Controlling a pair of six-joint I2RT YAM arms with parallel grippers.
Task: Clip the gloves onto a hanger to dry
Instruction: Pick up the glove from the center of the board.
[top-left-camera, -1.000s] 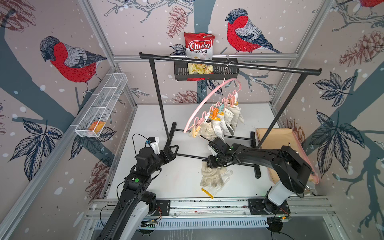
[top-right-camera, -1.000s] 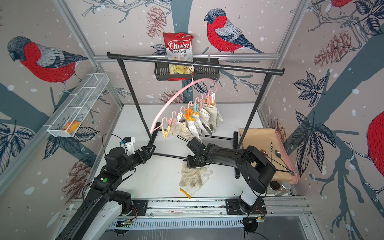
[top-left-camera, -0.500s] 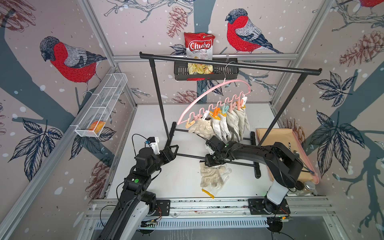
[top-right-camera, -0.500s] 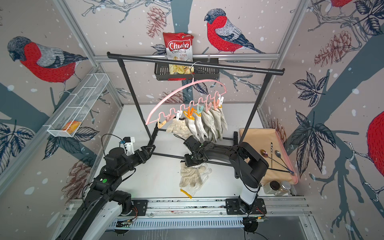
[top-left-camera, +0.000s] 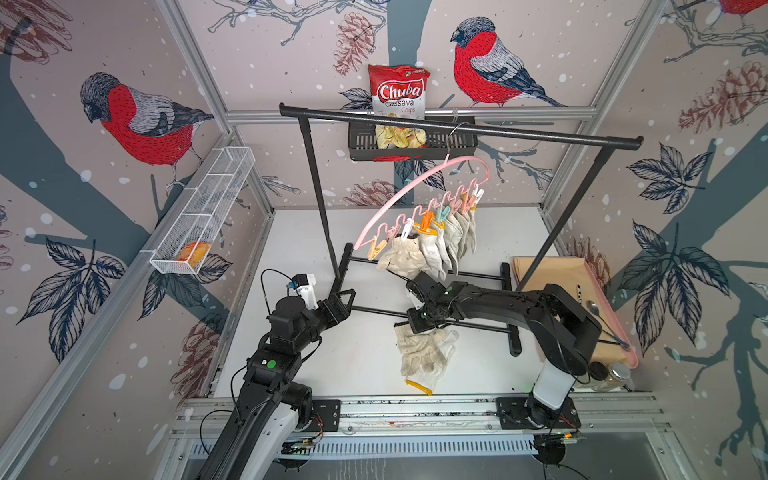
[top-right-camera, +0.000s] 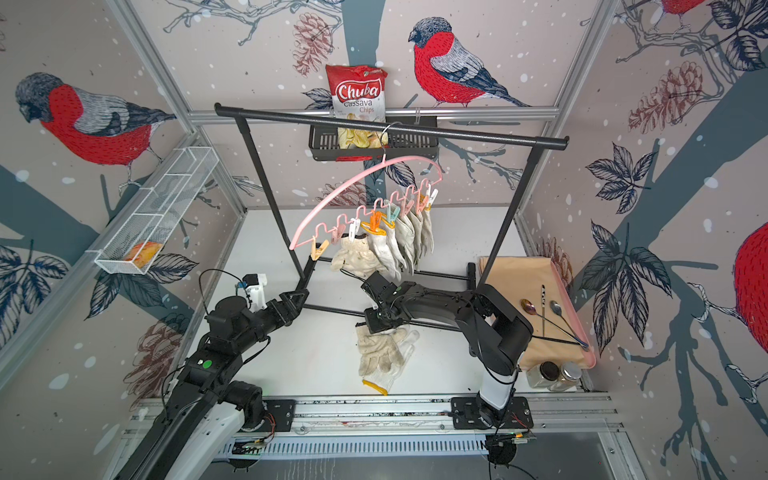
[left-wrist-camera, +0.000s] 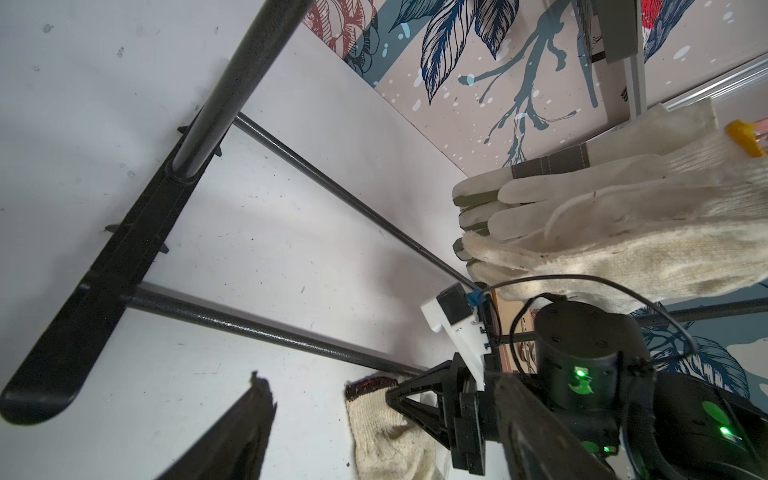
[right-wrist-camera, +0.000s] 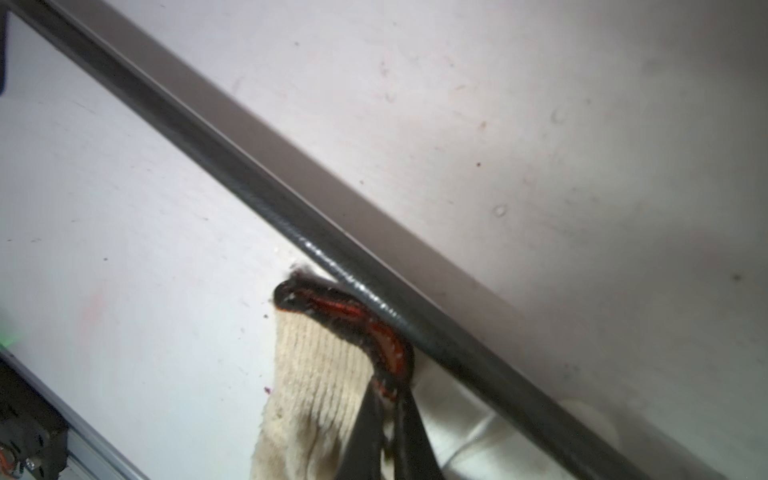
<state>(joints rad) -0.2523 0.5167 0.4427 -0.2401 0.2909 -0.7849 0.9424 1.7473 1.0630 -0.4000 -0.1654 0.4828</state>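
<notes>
The pink hanger (top-left-camera: 419, 183) hangs tilted by its hook from the black rack, also in the other top view (top-right-camera: 357, 178). Several gloves (top-left-camera: 432, 249) are pegged along it. They also show in the left wrist view as hanging gloves (left-wrist-camera: 623, 216). More gloves (top-left-camera: 424, 355) lie in a heap on the table, one with a yellow cuff (top-left-camera: 419, 386). My right gripper (top-left-camera: 417, 326) is down at the heap's far end. It is shut on the dark red cuff (right-wrist-camera: 345, 311) of a knitted glove (right-wrist-camera: 316, 374), right beside the rack's base bar. My left gripper (top-left-camera: 345, 297) hovers open to the left, holding nothing.
The black rack (top-left-camera: 457, 129) spans the table, with its base bars (top-left-camera: 457, 324) on the surface by the heap. A black basket with a chips bag (top-left-camera: 399, 99) hangs at the back. A wire basket (top-left-camera: 199, 220) is on the left wall. A tan tray with spoons (top-right-camera: 536, 307) and jars (top-right-camera: 557, 374) sit at the right.
My right gripper has closed on the glove cuff by the base bar. The hanger with its gloves has twisted on its hook, its left end now further left. The left arm has not moved.
</notes>
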